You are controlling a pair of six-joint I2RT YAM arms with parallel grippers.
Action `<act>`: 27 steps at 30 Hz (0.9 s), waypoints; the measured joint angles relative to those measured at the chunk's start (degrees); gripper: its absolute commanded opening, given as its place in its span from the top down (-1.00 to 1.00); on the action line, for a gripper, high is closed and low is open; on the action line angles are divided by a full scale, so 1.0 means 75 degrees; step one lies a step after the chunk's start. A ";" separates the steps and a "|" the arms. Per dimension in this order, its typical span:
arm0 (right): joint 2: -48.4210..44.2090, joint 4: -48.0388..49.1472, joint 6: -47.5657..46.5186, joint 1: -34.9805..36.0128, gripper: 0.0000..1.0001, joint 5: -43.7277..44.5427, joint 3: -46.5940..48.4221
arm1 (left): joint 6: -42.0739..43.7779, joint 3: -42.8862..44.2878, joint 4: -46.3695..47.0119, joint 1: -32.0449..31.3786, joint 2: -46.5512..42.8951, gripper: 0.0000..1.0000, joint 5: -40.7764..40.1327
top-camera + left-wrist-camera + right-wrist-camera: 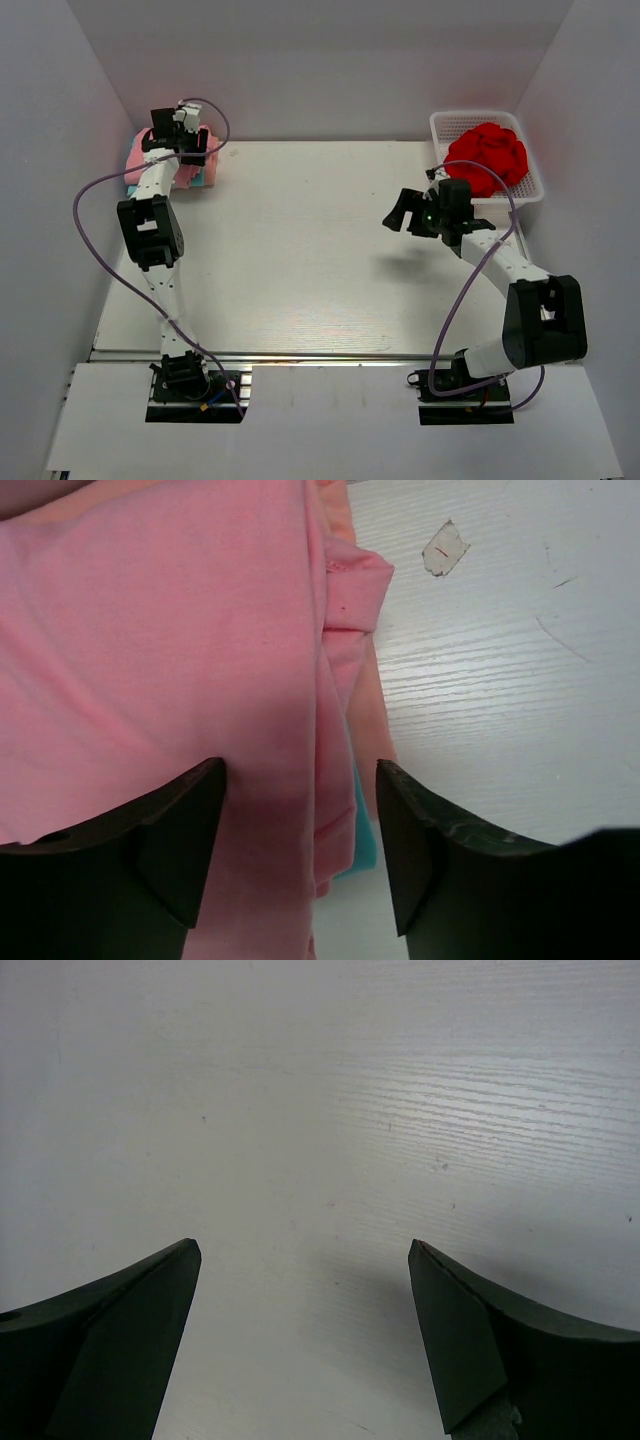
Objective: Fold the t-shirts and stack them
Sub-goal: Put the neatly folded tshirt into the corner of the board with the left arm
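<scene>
A stack of folded t-shirts (138, 158) lies at the far left corner of the table. A light pink t-shirt (150, 630) is on top, with a salmon-orange edge (372, 720) and a teal edge (362, 840) showing under it. My left gripper (190, 135) hangs low over the stack. In the left wrist view the left gripper (300, 780) has its jaws apart, astride the pink shirt's folded right edge, with no visible pinch. My right gripper (400, 212) hovers at mid-right. In the right wrist view the right gripper (305, 1255) is wide open over bare table.
A white mesh basket (535, 182) stands at the far right corner with a crumpled red cloth (488, 155) in it. White walls close in the left, back and right. A small torn patch (445, 548) marks the tabletop near the stack.
</scene>
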 measured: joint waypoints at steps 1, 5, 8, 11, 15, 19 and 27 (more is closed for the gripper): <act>0.0070 0.0003 -0.0003 0.0000 -0.81 -0.0020 0.0003 | 0.0026 0.0000 0.0032 -0.0026 0.0000 -0.41 -0.0096; 0.0195 -0.0006 -0.0006 0.0000 -0.81 -0.0061 0.0012 | 0.0079 0.0000 0.0070 -0.0090 0.0006 -0.41 -0.0417; 0.0227 -0.0020 -0.0015 -0.0003 -0.81 -0.0058 0.0055 | 0.0143 0.0064 0.0122 -0.0149 0.0128 -0.43 -0.0638; 0.0227 -0.0015 -0.0017 0.0000 -0.81 -0.0055 0.0087 | 0.0201 0.0248 0.0117 -0.0213 0.0440 -0.46 -0.0976; 0.0248 -0.0020 -0.0035 0.0000 -0.81 -0.0029 0.0105 | 0.0335 0.0408 0.0117 -0.0402 0.0810 -0.26 -0.1565; 0.0248 -0.0026 -0.0044 -0.0003 -0.81 0.0003 0.0105 | 0.0458 0.0437 0.0119 -0.0606 0.0895 -0.07 -0.2043; 0.0452 -0.0029 -0.0082 -0.0003 -0.81 0.0000 0.0119 | 0.0484 0.0437 0.0207 -0.0705 0.0871 -0.10 -0.2398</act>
